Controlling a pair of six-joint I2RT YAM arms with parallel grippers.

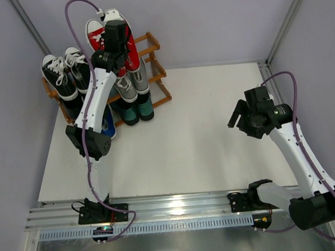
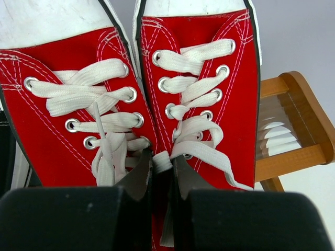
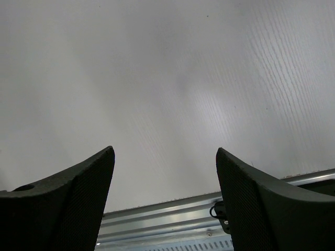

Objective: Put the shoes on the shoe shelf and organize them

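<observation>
The orange-brown shoe shelf (image 1: 155, 69) stands at the far left of the table. The red sneakers (image 2: 204, 94) lie side by side on its top tier, toes away from me, and also show in the top view (image 1: 94, 32). My left gripper (image 2: 162, 158) is shut on their inner edges and a white lace; from above it sits over them (image 1: 115, 32). The black-and-white sneakers (image 1: 65, 70), grey sneakers (image 1: 127, 87), dark green loafers (image 1: 139, 110) and blue sneakers (image 1: 108, 128) sit on the shelf. The black loafers are hidden. My right gripper (image 1: 239, 113) is open and empty, its fingers (image 3: 78, 193) over bare table.
The white table top (image 1: 202, 134) stretches right of the shelf. An aluminium rail (image 3: 172, 219) runs along the near edge by the arm bases. Grey walls with metal posts (image 1: 289, 19) close in the back and sides. The shelf's end post (image 2: 303, 120) shows right of the red sneakers.
</observation>
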